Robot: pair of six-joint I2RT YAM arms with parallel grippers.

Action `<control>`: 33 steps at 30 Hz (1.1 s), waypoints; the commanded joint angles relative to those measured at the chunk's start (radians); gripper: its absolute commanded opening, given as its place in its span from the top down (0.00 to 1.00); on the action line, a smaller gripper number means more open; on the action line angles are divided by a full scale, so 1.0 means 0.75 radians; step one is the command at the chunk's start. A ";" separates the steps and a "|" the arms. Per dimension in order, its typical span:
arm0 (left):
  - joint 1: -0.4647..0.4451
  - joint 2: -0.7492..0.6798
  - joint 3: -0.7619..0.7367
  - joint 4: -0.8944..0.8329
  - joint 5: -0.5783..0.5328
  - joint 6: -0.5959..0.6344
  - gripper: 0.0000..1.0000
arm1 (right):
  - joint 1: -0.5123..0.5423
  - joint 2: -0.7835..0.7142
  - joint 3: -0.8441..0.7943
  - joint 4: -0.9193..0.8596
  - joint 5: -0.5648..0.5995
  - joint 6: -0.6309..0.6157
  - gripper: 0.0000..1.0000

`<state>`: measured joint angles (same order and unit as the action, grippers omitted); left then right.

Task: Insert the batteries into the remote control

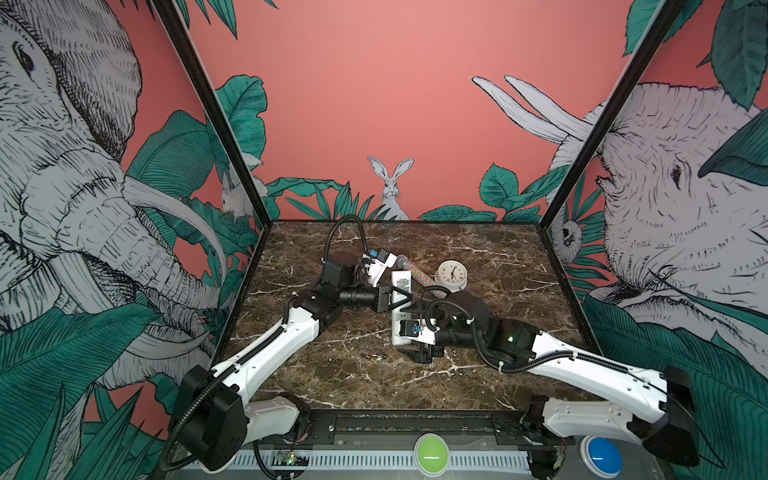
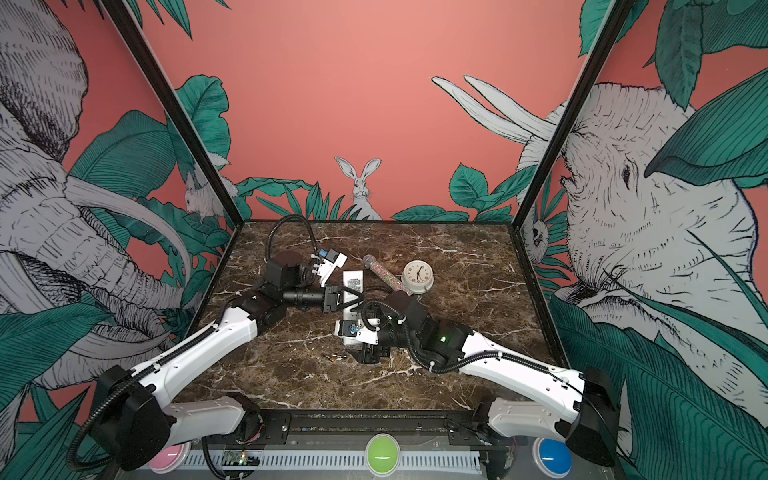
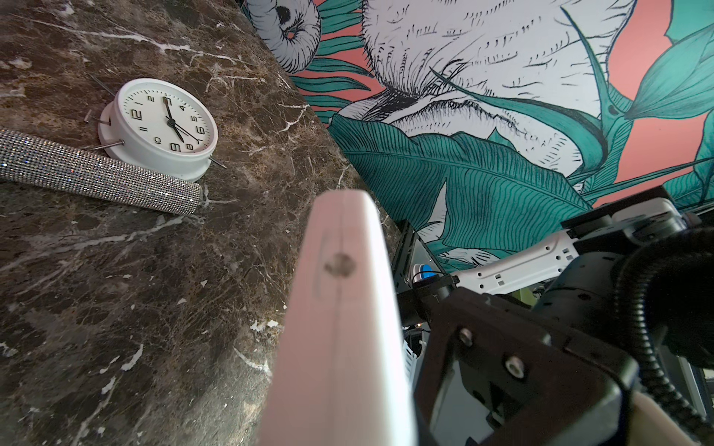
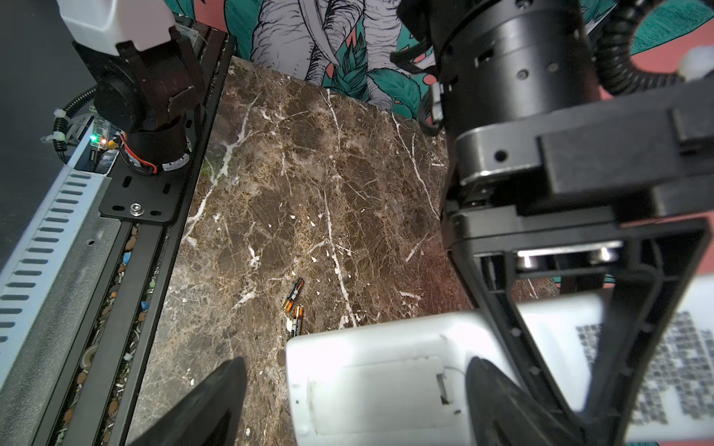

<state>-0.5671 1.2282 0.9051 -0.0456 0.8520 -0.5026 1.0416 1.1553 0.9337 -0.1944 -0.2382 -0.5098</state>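
White plastic remote [image 1: 401, 277] is held up lengthwise near-to-far, well above mid bench [image 1: 311, 374], plain back up w/ a code sticker [image 4: 672, 367]. Left claw [image 1: 399, 298] is clamped tight across its middle, reaching in from the left. Right claw [image 1: 423, 354] gapes wide at the near end w/ nothing in it. In its wrist view the remote's near end shows between the fingers [image 4: 208, 401]; can't tell if they touch it. Lid [image 4: 378, 390] over the battery bay looks shut. Batteries [image 4: 294, 311], two, lie on the bench just near-left of that end, almost touching each other.

Handling, prob.: remote is light, stiff, smooth-shelled, so slippy. Hold it by the long edges mid-body, clear of the lid. Batteries are tiny, hard, slick, round, and will roll. Pinch one at a time across the barrel, not by the ends.
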 commanded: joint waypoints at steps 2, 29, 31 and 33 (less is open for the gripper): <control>-0.013 -0.067 -0.005 0.087 0.067 -0.026 1.00 | 0.012 0.019 -0.039 -0.021 0.035 -0.021 0.10; -0.012 -0.085 -0.020 0.124 0.082 -0.037 1.00 | 0.033 0.065 -0.015 -0.122 0.092 -0.031 0.11; -0.013 -0.082 -0.018 0.125 0.083 -0.036 1.00 | 0.033 0.074 -0.010 -0.140 0.075 -0.025 0.11; -0.012 -0.083 -0.018 0.125 0.085 -0.036 1.00 | 0.034 0.084 -0.008 -0.154 0.055 -0.016 0.11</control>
<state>-0.5655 1.2263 0.8814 -0.0238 0.8352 -0.5114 1.0637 1.1805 0.9287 -0.2108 -0.1902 -0.5320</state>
